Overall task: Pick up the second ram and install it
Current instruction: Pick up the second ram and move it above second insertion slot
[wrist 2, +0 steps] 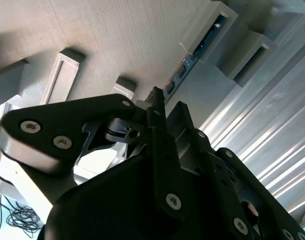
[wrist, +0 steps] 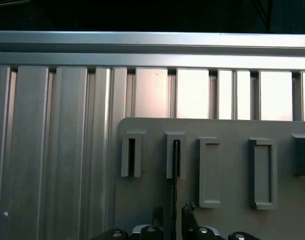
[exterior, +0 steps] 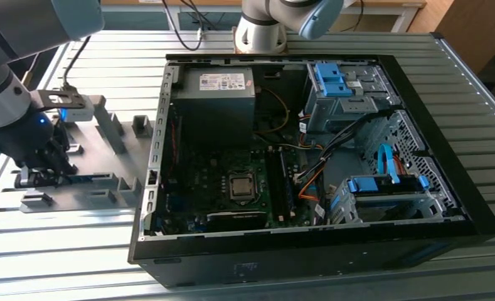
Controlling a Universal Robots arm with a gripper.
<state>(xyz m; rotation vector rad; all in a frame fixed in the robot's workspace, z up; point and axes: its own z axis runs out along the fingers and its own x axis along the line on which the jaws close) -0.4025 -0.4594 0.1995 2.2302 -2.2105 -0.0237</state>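
1 gripper (wrist: pixel 172 216), fingers apart, straddling the second ram (wrist: pixel 176 161). The ram stands edgewise in 1 grey holder block (wrist: pixel 169 160) on the tray (wrist: pixel 232 130).

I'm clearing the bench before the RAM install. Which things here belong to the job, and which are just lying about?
Job:
- second ram, standing in its grey holder
- claw, open, either side of the stick
- open computer case

Lying about:
- empty holder block
- power supply
- blue drive cage
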